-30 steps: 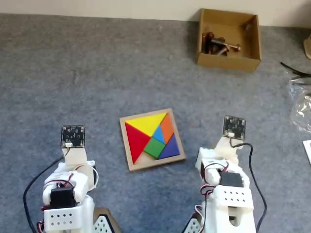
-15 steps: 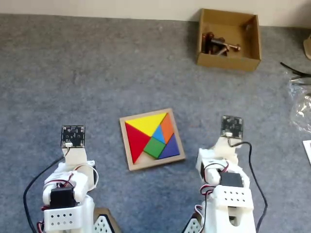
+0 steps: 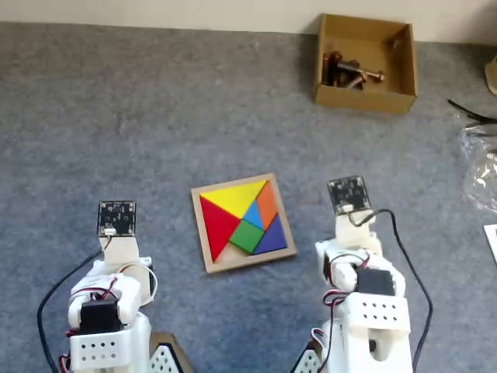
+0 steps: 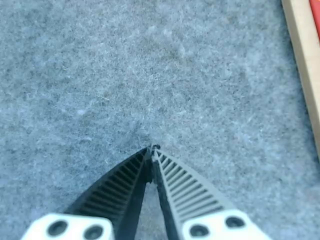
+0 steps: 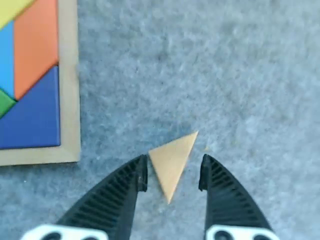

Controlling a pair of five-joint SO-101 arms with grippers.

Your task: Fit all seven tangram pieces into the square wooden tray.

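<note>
The square wooden tray (image 3: 250, 263) lies on the grey carpet between the two arms. It holds a yellow triangle (image 3: 233, 197), a red triangle (image 3: 217, 225), orange, light blue, green and dark blue (image 3: 272, 235) pieces. In the right wrist view a small tan triangle (image 5: 174, 150) lies flat on the carpet just beside the tray's corner (image 5: 67, 150). My right gripper (image 5: 173, 162) is open, one finger on each side of that triangle. My left gripper (image 4: 151, 149) is shut and empty over bare carpet, with the tray's edge (image 4: 302, 55) off to one side.
A cardboard box (image 3: 365, 93) with metal and wooden bits stands at the back right. A clear plastic bag (image 3: 483, 175) and dark cables (image 3: 470, 116) lie at the right edge. Open carpet stretches over the left and middle back.
The right arm has swung towards the tray and a little forward. The left arm and the tray have stayed still.
</note>
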